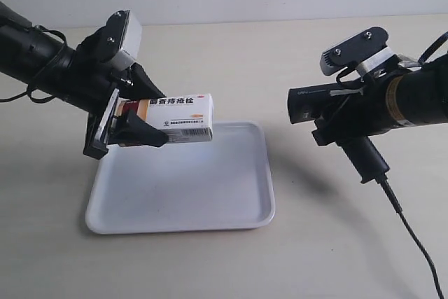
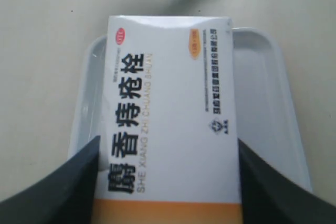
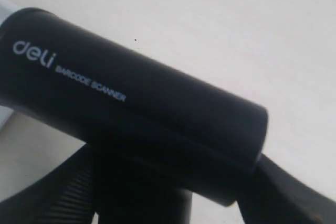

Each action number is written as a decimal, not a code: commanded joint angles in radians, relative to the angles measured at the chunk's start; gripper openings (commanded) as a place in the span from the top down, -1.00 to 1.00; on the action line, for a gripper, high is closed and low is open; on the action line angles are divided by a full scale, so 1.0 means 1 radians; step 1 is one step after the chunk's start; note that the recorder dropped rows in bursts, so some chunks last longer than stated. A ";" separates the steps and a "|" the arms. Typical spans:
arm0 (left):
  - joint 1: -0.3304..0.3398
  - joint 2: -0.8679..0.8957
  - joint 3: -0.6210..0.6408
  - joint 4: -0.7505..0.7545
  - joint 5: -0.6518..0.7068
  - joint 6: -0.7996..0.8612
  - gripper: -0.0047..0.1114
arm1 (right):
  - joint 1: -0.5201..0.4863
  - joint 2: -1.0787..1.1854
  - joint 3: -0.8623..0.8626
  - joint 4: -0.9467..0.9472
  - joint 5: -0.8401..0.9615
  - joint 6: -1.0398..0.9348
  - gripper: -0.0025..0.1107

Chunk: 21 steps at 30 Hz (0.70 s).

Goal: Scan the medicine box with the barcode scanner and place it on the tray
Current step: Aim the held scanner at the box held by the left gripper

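Gripping the medicine box [image 1: 176,118] by its tan-banded end, the left pincer [image 1: 140,113] is clenched on the carton, one dark finger [image 2: 63,190] pressed against each long edge, so the jaws stand only as far apart as the box is wide. The box is held roughly level, lifted clear above the tray [image 1: 210,204], over the tray's far part on the side nearer that arm. In the left wrist view the box's printed white face [image 2: 170,108] with black Chinese lettering fills the middle, with the tray's rim [image 2: 273,66] showing behind it on both sides.

At the exterior view's right, the right pincer [image 1: 336,120] is clamped around the barcode scanner [image 1: 318,103], grasping it near where the head meets the handle. The scanner's boxy head points toward the box, well apart from it, over bare tabletop [image 1: 294,40] just beside the tray. The handle angles downward and its black cable [image 1: 413,236] trails off across the tabletop. The right wrist view shows the scanner's head [image 3: 136,103] up close, marked "deli BARCODE SCANNER", with a ribbed dark finger [image 3: 58,192] against its underside.
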<state>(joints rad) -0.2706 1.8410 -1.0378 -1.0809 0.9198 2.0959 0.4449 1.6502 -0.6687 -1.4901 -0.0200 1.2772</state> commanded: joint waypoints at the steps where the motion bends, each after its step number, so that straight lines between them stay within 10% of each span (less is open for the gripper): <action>1: -0.001 0.017 -0.010 0.006 -0.030 0.002 0.92 | 0.009 -0.011 0.003 -0.003 -0.019 0.005 0.96; 21: -0.001 0.069 -0.012 0.017 -0.114 0.002 0.92 | 0.009 -0.081 0.032 0.001 0.039 0.007 0.96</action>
<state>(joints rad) -0.2706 1.9120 -1.0439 -1.0481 0.7938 2.0959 0.4518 1.5718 -0.6380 -1.4901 -0.0305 1.2791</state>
